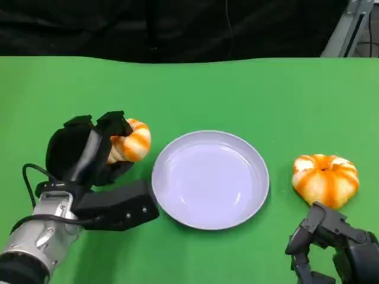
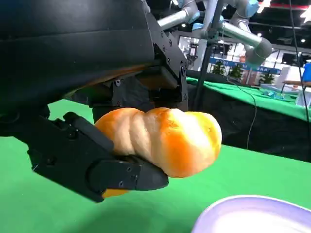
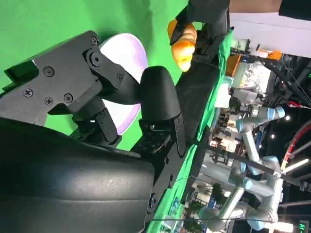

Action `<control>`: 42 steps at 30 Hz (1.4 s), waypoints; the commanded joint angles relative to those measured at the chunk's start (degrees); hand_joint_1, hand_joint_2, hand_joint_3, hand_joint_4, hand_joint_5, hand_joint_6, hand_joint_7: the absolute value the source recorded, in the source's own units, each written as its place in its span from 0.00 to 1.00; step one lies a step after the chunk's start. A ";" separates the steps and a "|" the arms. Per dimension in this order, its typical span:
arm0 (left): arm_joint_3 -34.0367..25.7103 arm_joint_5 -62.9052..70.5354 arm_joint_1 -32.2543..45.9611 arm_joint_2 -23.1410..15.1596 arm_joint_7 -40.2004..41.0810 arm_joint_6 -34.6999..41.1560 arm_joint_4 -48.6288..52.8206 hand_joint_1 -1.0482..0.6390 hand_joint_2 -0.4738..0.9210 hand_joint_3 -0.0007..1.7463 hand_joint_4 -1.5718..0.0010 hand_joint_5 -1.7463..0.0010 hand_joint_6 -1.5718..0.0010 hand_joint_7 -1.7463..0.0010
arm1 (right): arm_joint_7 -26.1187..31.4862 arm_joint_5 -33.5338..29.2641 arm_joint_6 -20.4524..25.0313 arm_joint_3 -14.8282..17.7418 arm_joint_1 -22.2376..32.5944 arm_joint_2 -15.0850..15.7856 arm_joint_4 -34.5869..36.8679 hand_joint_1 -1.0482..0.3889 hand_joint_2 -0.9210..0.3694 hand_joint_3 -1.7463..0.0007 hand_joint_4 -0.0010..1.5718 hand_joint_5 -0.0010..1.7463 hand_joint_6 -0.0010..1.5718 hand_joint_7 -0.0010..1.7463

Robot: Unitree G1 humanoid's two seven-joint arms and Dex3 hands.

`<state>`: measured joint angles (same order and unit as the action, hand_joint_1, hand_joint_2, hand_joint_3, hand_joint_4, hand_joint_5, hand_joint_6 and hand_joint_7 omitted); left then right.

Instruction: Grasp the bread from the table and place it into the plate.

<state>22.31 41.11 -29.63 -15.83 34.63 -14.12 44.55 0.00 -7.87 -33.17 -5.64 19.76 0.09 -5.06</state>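
A green tabletop (image 1: 237, 89) fills the head view, with a round, shallow, pale lavender plate (image 1: 210, 178) lying near its middle. To the left of the plate, the robot's left hand (image 1: 95, 155), black and many-fingered on a silver forearm, is closed around a twisted orange-and-white bread roll (image 1: 131, 142). The roll sits just beside the plate's left rim, not over it. In the left wrist view the same roll (image 2: 163, 141) is pressed between black fingers (image 2: 104, 167) underneath and the hand's dark body above, and it hangs clear of the green surface, with the plate's rim (image 2: 243, 213) showing close by. On the far side of the plate, a second piece of bread, round, pumpkin-shaped and striped orange and white (image 1: 325, 179), rests on the tabletop, apart from the plate. The robot's right hand (image 1: 331, 248) sits just in front of this round bread at the lower right, holding nothing; its fingers are curled nearly shut. The right wrist view shows those black fingers (image 3: 158, 97) with the plate (image 3: 127, 58) beyond them and the held roll (image 3: 183, 46) farther off.
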 commanded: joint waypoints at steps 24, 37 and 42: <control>5.75 1.88 0.42 6.01 -7.08 -2.94 -11.11 0.57 0.78 0.45 0.52 0.01 0.45 0.25 | 0.88 -0.56 -0.13 -0.05 -0.40 -0.14 0.09 0.62 0.30 0.35 0.52 1.00 0.47 0.91; 9.83 2.61 -4.99 9.95 -8.13 -9.66 3.84 0.59 0.99 0.15 0.55 0.13 0.45 0.38 | 2.36 -1.87 -0.48 -0.28 -0.31 -0.48 0.05 0.61 0.30 0.35 0.52 1.00 0.47 0.90; 9.96 2.49 -5.59 10.06 -7.91 -10.45 5.17 0.58 0.99 0.16 0.55 0.15 0.45 0.40 | 2.57 -2.01 -0.59 -0.31 -0.35 -0.46 0.10 0.61 0.30 0.34 0.52 1.00 0.47 0.90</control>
<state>32.20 43.70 -34.41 -5.34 26.48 -23.98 48.77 2.07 -10.24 -33.08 -6.40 19.41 -0.73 -5.05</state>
